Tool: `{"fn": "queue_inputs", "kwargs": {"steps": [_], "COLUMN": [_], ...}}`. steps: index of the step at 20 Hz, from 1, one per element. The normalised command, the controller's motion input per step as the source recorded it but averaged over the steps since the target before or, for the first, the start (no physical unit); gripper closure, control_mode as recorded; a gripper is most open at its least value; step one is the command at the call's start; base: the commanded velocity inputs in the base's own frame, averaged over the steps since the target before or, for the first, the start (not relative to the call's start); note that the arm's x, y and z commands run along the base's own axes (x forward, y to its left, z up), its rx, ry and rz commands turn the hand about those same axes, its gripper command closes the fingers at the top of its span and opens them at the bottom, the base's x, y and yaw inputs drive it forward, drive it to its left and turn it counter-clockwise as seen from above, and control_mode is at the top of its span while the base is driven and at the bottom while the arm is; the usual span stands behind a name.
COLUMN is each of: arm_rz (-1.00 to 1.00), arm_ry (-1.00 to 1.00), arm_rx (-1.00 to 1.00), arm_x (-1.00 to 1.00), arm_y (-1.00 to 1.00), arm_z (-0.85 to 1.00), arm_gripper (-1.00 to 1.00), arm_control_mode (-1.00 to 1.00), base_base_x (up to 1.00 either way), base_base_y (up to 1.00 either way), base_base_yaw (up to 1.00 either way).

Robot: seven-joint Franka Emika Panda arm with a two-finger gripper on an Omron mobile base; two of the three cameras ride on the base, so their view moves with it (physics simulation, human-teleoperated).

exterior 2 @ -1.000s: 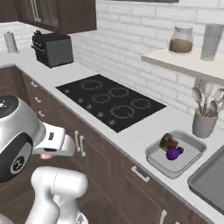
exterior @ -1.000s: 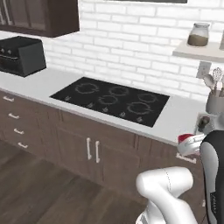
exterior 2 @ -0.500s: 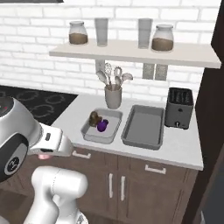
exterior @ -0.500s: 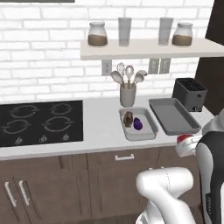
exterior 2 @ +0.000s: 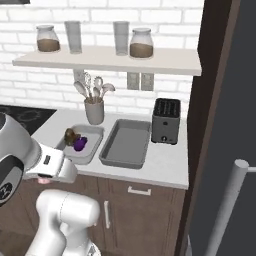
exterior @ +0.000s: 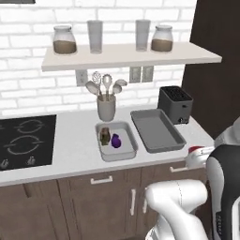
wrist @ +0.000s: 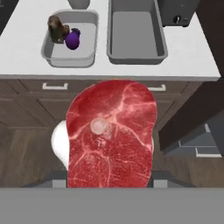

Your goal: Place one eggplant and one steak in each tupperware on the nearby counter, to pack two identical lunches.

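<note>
Nearest the camera, the gripper (wrist: 109,186) pinches a flat pink-red steak (wrist: 111,135), a slab that looks light, soft and slick, best held across its broad faces. Beyond, on the counter (exterior: 75,140), the light tupperware (wrist: 54,54) already holds a brown steak (wrist: 56,27) touching a purple eggplant (wrist: 72,38); the darker tupperware (wrist: 136,54) to its right lies empty

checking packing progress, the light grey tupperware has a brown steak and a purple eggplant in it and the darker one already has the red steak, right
Not quite: the darker tupperware is empty in the hand view. The red steak is held in the gripper. The light grey tupperware does hold the brown steak and purple eggplant.
</note>
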Motion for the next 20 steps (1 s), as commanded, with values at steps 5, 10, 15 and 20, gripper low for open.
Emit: {"fn": "queue_inputs", "kwargs": {"steps": [5, 10, 15, 20], "arm_rz": [0.0, 0.0, 0.0, 0.0], "arm_ry": [0.0, 0.0, 0.03, 0.01], "arm_rx": [0.0, 0.0, 0.0, 0.0], "arm_x": [0.0, 0.2, 1.0, 1.0], "arm_y": [0.0, -0.12, -0.41, -0.35], "arm_z": [0.0, -0.04, -0.42, -0.59], "arm_gripper": [1.0, 1.0, 1.0, 1.0], "arm_control_mode": [1.0, -1.0, -1.0, -1.0], "base_base_x": [0.99, 0.8, 0.0, 0.0], "base_base_y": [-0.04, -0.04, 0.0, 0.0], "base_base_yaw": [0.0, 0.0, 0.0, 0.0]}}
